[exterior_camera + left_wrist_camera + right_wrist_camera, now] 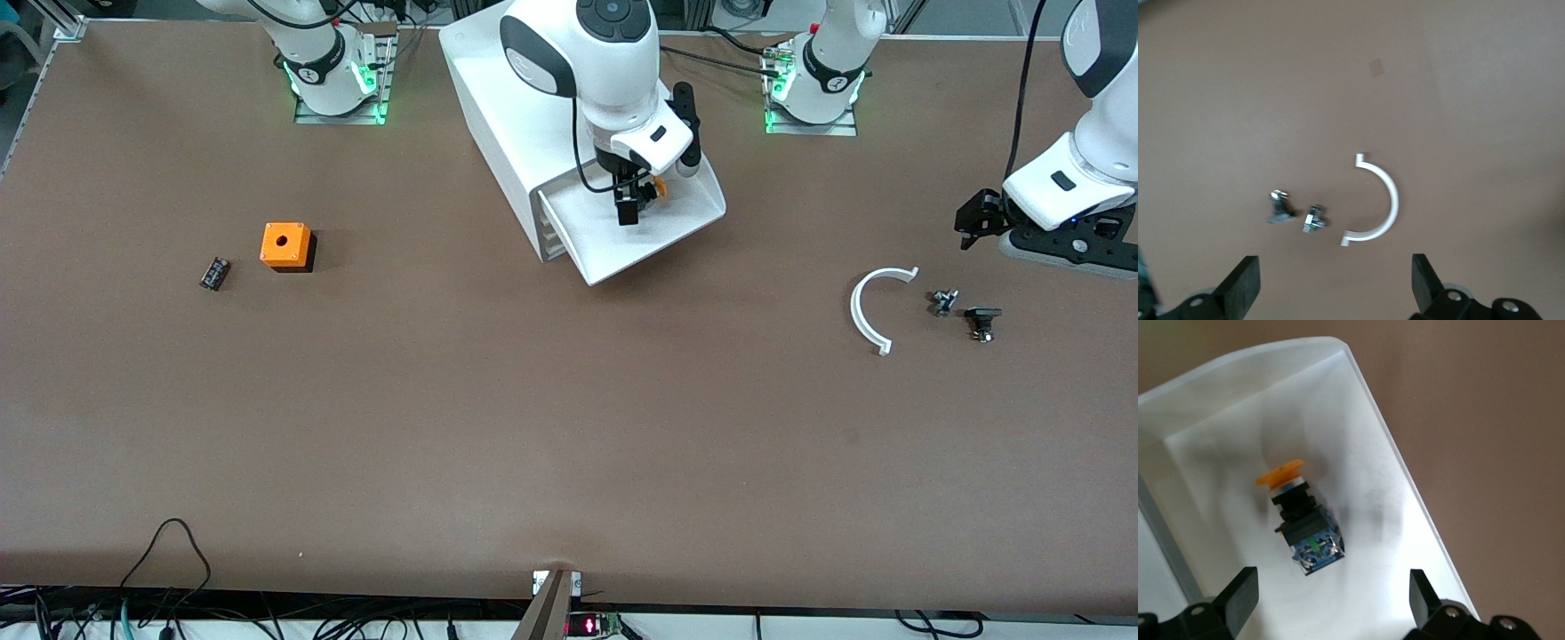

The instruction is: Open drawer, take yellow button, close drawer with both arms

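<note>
**Drawer found open, button lying inside beneath the right gripper**

The drawer (653,236), topmost of the white cabinet (498,116), is seen pulled out toward the front camera. The right gripper (633,197) is held directly over the drawer's tray, with its fingers (1238,593) spread wide apart and nothing between them. The button (1298,517) is found lying on its side on the drawer floor, directly under the right gripper and between the lines of its two fingers; no contact with either finger is seen. Its orange cap (1279,473) is turned away from the fingers and its dark body, with a blue end, toward them.

The left gripper (978,218) is held above the table at the left arm's end, waiting, with its fingers (1241,283) also spread apart and empty. Below it on the table a white curved strip (1381,200) is observed, and beside that two small dark metal parts (1298,213), lying close together and apart from the strip.

Toward the right arm's end of the table, well apart from the right gripper, an orange cube (285,244) with a round hole is noted, and beside it a small black part (214,273).
</note>
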Tool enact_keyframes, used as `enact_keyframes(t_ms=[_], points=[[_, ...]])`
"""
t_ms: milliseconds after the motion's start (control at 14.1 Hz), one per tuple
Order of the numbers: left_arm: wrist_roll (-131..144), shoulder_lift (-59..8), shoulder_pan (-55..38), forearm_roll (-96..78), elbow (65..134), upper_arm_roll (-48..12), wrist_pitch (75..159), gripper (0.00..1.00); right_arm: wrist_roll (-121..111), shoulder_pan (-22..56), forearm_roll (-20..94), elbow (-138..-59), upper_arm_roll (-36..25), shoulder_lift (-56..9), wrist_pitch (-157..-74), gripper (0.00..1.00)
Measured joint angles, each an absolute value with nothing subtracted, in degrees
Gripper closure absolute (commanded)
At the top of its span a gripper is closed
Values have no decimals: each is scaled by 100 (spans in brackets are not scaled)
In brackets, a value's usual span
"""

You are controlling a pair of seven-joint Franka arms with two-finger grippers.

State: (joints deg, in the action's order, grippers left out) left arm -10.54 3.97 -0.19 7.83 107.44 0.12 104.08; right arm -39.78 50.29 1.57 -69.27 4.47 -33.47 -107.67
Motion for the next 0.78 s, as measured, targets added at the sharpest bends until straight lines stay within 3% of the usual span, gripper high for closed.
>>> enact_keyframes(t_ms=[782], points=[[754,441,-24,164,10744,-16,10325,0,-4052,5139,154,-6899,365,-3756,-11231,0]])
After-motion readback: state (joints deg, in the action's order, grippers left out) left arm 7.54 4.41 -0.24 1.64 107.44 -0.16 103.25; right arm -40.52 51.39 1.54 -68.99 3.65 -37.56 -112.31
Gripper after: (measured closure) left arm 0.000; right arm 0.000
